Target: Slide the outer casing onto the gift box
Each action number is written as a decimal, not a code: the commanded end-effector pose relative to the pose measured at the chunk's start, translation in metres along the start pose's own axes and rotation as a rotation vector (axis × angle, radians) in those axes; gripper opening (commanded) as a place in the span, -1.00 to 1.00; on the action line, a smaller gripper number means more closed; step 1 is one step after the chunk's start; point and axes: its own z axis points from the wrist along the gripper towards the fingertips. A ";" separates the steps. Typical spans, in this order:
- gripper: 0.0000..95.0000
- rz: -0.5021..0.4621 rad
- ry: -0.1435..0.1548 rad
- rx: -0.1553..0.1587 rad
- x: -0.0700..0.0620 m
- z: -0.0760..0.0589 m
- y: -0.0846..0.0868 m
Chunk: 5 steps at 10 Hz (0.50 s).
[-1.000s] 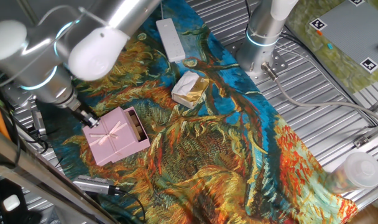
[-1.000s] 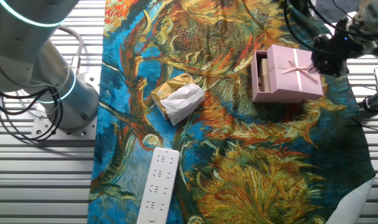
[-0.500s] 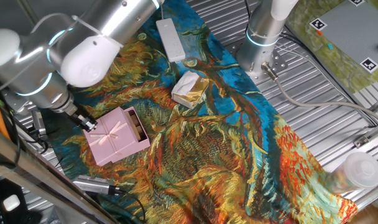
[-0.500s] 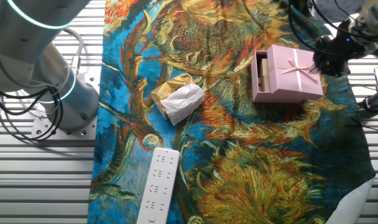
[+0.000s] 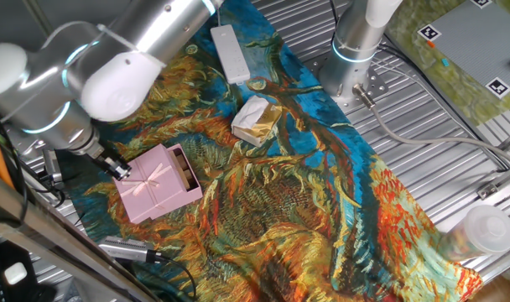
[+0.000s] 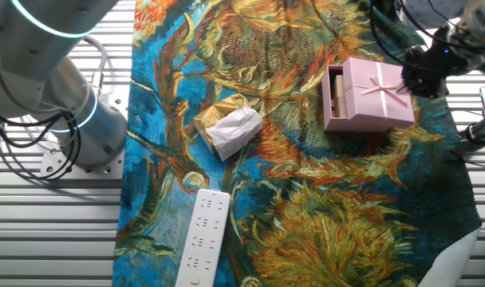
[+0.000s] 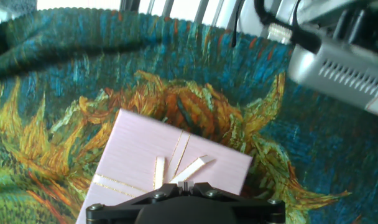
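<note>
The outer casing (image 5: pixel 153 184), a pale-pink sleeve with a ribbon bow, lies on the painted cloth at the front left; it also shows in the other fixed view (image 6: pixel 376 94) and the hand view (image 7: pixel 170 163). The gift box (image 5: pixel 185 170) is mostly inside it, with its pink-rimmed brown end sticking out of the side facing the cloth's middle (image 6: pixel 335 93). My gripper (image 5: pixel 119 167) is shut and empty, its tips at the casing's closed far edge, opposite the protruding tray (image 6: pixel 415 80). In the hand view the closed fingertips (image 7: pixel 186 185) sit just over the bow.
A cream-and-gold wrapped lump (image 5: pixel 255 119) lies mid-cloth. A long white bar (image 5: pixel 230 52) lies at the cloth's far end. A second arm's base (image 5: pixel 356 46) stands beside the cloth. A metal cylinder (image 5: pixel 127 248) lies near the casing. A clear bottle (image 5: pixel 483 230) lies at the lower right.
My arm has shifted slightly outward, away from the casing's edge. The casing and the gift box have not moved.
</note>
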 end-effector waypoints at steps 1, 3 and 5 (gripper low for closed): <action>-1.00 0.006 -0.004 0.002 0.002 0.000 0.001; -1.00 0.008 -0.003 0.002 0.000 0.003 0.001; -1.00 0.007 -0.003 0.002 -0.001 0.008 0.000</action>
